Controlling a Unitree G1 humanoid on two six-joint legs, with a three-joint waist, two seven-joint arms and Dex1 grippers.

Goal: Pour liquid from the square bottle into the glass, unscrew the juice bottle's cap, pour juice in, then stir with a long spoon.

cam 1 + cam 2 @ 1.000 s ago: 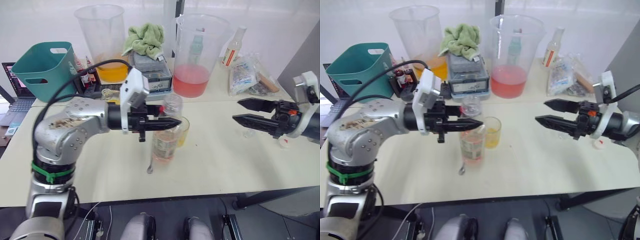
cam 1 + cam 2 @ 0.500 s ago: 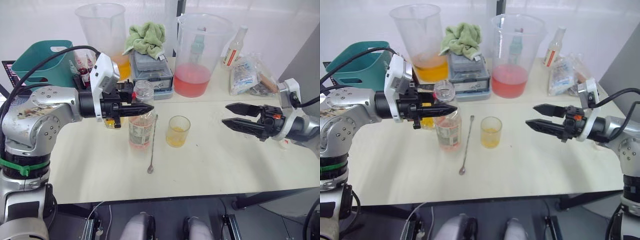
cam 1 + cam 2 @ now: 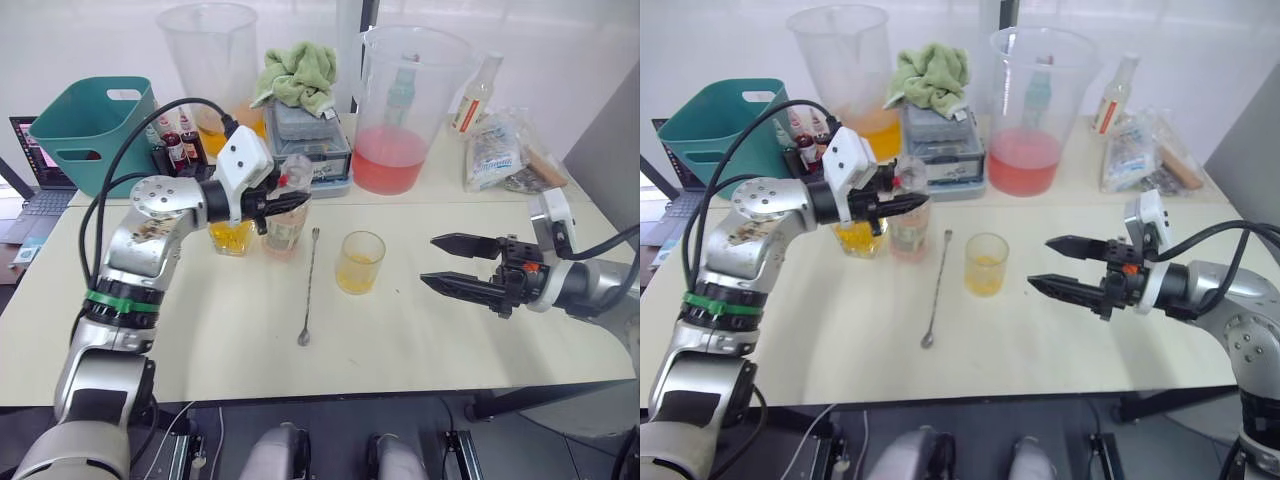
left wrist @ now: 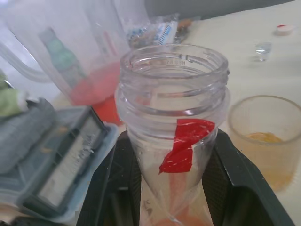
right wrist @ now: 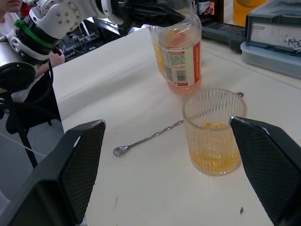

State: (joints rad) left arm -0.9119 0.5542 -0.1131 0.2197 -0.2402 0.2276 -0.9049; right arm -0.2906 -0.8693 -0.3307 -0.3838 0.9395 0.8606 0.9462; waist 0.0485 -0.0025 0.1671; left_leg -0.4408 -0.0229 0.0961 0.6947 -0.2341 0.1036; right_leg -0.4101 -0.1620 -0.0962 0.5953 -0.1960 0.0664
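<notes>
Cream table (image 3: 420, 340), white wall behind, clutter along the far edge: teal bin (image 3: 88, 125), two big measuring jugs, one with orange liquid (image 3: 208, 60) and one with pink (image 3: 408, 100), green rag (image 3: 295, 75) on a grey box.

Left hand (image 3: 288, 197) is pinched on the juice bottle (image 3: 287, 215), fingers clamped around the neck just below the threads. Bottle is upright, mouth open with no cap on it, a bit of pinkish liquid at the bottom, and it sits at the table's far left next to the square bottle (image 3: 231, 236). The cap (image 4: 283, 28) looks to be the small whitish disc lying far off on the right side of the table; can't confirm.

The glass (image 3: 359, 262) stands mid-table with a shallow layer of yellow-orange liquid, so pouring looks done.

Key relation: the long spoon (image 3: 310, 285) lies flat between the juice bottle and the glass, just beside the glass on its left. Long axis runs roughly near-to-far, bowl end toward the robot, handle end pointing at the grey box.

Right hand (image 3: 440, 262) is spread wide and empty, hovering to the right of the glass, fingers aimed left at it. The glass sits between this hand and the spoon. The left hand is nearer the spoon's handle end, but busy.

My read: stirring is what's left. The right hand has to reach past the glass, or the left has to let go of the bottle first. A thin spoon flat on the table will be a fiddly pinch.
</notes>
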